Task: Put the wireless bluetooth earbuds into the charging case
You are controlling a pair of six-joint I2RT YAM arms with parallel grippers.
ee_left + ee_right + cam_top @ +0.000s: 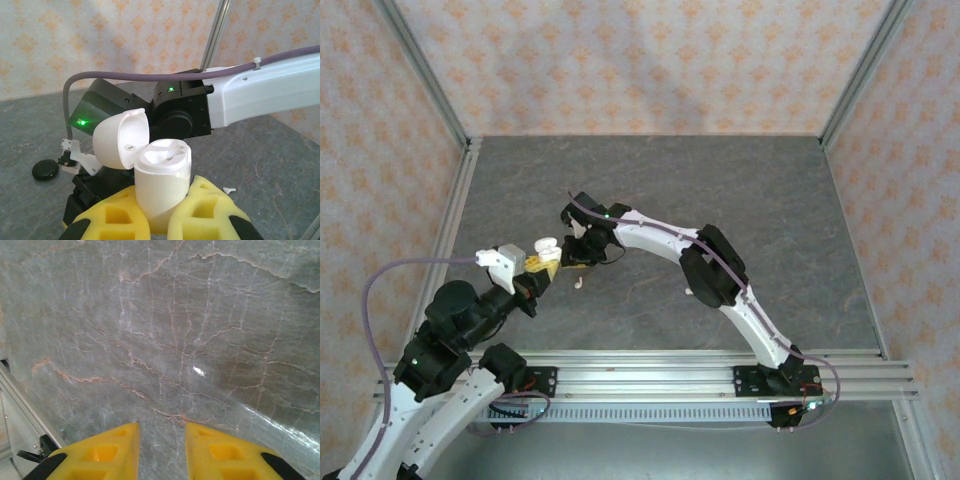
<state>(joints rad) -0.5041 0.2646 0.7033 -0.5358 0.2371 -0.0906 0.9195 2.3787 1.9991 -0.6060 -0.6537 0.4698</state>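
Left pincer (pixel 162 207) clamps the open charging case (pixel 162 172) upright.

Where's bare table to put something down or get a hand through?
Free: the far table up to the back wall, and the strip right of the right arm. Crowded: left of centre, where the left end effector holds the case by the right end effector, an earbud lying beside them.

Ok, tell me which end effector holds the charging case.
The left end effector: its yellow fingers clamp the open charging case; the right end effector grips nothing.
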